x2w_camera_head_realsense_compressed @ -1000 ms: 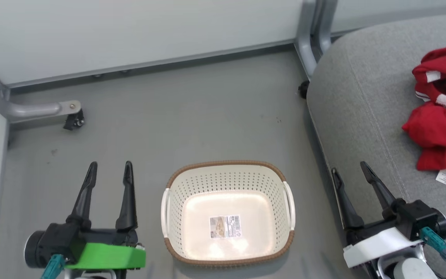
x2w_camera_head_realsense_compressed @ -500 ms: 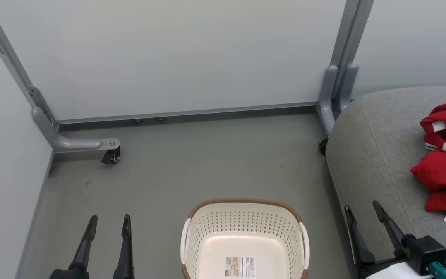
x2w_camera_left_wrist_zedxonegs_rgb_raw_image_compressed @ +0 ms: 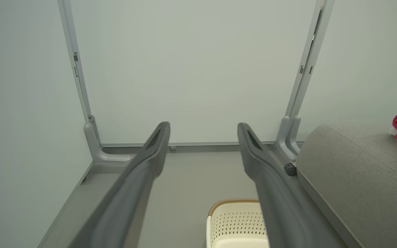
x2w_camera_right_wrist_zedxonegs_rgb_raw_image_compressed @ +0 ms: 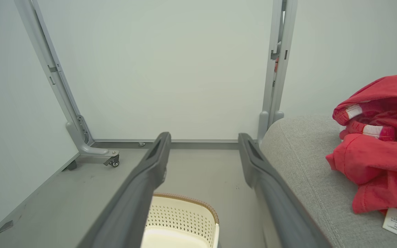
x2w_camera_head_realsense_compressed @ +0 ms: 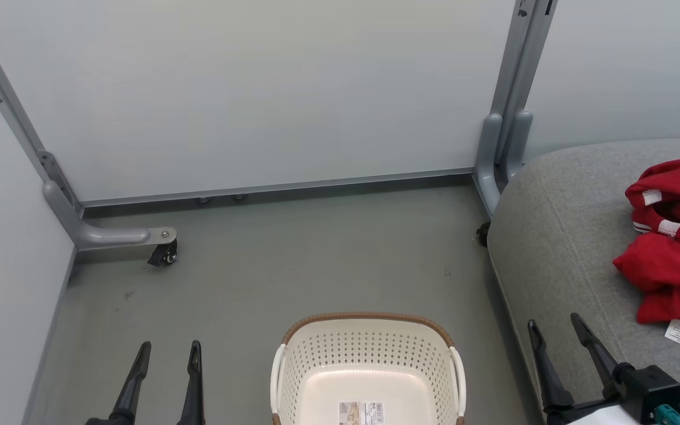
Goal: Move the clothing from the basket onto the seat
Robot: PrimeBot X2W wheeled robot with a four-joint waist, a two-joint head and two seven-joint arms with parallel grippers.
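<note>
Now: both pincers hang low at the near edge, fingers pointing toward the far wall [x2w_camera_head_realsense_compressed: 257, 88].

Left pincer [x2w_camera_head_realsense_compressed: 170, 345]: near left, over the floor [x2w_camera_head_realsense_compressed: 316, 254]; fingers spread wide; nothing between them; released.

Right pincer [x2w_camera_head_realsense_compressed: 553, 320]: near right, at the near-left edge of the seat [x2w_camera_head_realsense_compressed: 558, 236]; fingers likewise spread, nothing gripped; released; whether a finger touches the cushion I cannot tell.

Basket [x2w_camera_head_realsense_compressed: 366, 317]: upright on the floor, near centre, between my two pincers and touching neither; brown rim toward the far side; its pale bottom is in plain view, with a label [x2w_camera_head_realsense_compressed: 361, 411] on it; near part cut off by the head view's edge.

Clothing [x2w_camera_head_realsense_compressed: 673, 260]: on the seat, at the right, well apart from the basket; one crumpled red heap, white stripes showing at its far-left folds; a white tag [x2w_camera_head_realsense_compressed: 679, 332] lies on the cushion at the heap's near edge; the right side of the heap runs out of view.

Surroundings: grey post [x2w_camera_head_realsense_compressed: 502, 118] at the far wall, just beside the seat's far-left corner; black caster [x2w_camera_head_realsense_compressed: 164, 255] on a grey foot at the far left; floor grey, faintly scuffed.
</note>
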